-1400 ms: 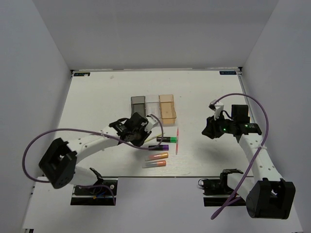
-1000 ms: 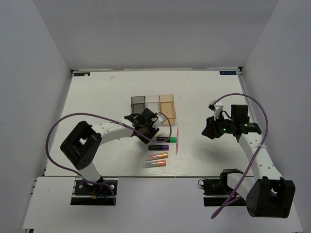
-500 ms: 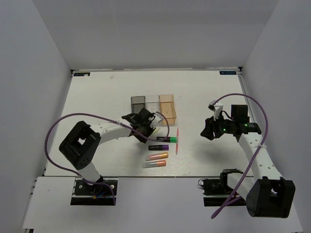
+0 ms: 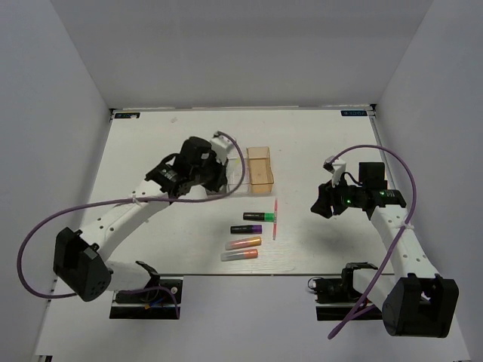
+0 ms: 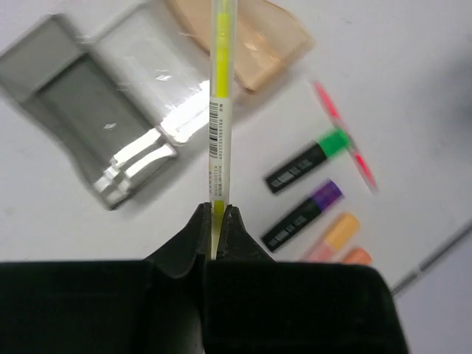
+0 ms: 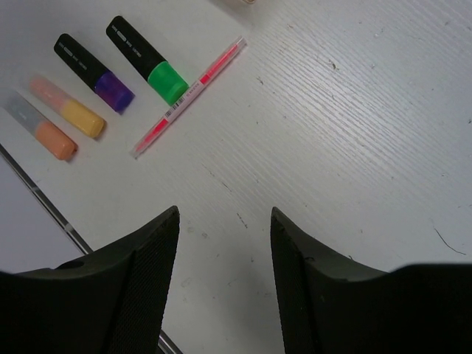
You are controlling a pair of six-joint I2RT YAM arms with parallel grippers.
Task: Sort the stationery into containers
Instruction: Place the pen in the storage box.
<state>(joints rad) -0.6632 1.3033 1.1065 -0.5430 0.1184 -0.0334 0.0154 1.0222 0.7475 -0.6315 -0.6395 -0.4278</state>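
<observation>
The left hand [image 5: 217,215] is clamped on one end of the thin yellow-white pen [image 5: 220,110], which juts out over the clear box [image 5: 144,66]. The right hand [image 6: 223,221] hovers spread wide and empty above the table [image 6: 354,110], near the pink pen [image 6: 188,98].

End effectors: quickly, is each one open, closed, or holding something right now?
Left end effector: closed on the thin yellow pen.
Right end effector: open, holding nothing.
</observation>
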